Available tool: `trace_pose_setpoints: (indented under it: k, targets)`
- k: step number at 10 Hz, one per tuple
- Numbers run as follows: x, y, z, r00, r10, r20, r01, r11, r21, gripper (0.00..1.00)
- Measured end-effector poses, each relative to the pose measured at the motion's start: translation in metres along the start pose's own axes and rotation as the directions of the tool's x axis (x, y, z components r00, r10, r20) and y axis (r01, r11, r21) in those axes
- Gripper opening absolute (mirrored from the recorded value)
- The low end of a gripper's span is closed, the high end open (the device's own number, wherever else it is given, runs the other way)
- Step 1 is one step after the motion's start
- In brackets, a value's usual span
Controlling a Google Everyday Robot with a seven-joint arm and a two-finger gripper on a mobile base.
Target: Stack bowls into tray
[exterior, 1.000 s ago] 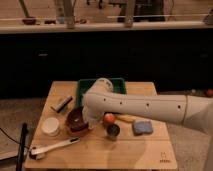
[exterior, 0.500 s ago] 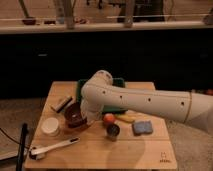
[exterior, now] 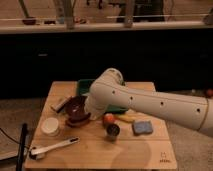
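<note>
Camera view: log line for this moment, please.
claw: at right rim of bowl | bowl: outside tray, to its front-left | tray: partly hidden behind arm

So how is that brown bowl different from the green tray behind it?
The bowl is round, deep and reddish-brown; the tray is rectangular, shallow and green. The bowl is much smaller than the tray. The bowl is in plain view, the gripper at its right edge; the arm hides most of the tray. Both are open-topped containers.

Tabletop layout
On the table [exterior: 100,152]: tray [exterior: 84,85] at 12 o'clock, bowl [exterior: 75,107] at 10, sponge [exterior: 142,127] at 3; gripper [exterior: 87,110] at the bowl's 3 o'clock side.
</note>
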Motion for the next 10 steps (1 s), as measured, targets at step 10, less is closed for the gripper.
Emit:
trace_pose_setpoints:
  k: [10]
  targets:
    - [0.125,0.006,-0.001,0.973,-0.217,0.078,0.206,0.97,0.13,0.03]
